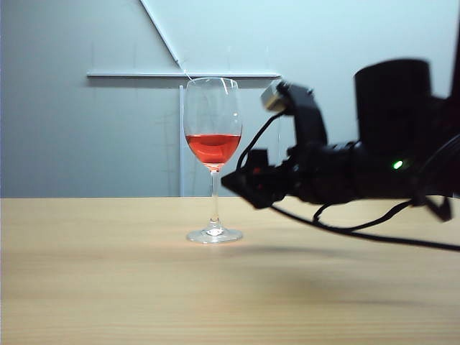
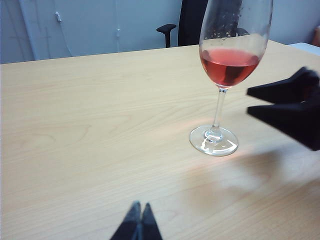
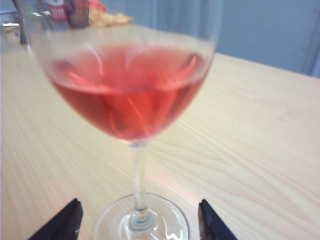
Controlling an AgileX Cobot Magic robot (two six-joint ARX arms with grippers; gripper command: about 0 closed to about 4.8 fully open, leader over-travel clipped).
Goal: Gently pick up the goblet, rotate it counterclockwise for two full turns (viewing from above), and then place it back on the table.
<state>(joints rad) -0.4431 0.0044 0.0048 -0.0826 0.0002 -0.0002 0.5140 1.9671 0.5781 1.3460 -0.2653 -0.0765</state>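
Goblet (image 1: 213, 158) stands upright just beside the open right gripper (image 1: 241, 183).

Light: we find it even and soft, cool on the wall.
Shadows: a faint broad one lies on the tabletop (image 1: 108, 287) under the right claw (image 1: 241, 183).
Glare: small glints on the goblet (image 1: 213, 144) foot and bowl.
Focus: in the right wrist view the goblet bowl reads blurred; the right arm is a dark silhouette.
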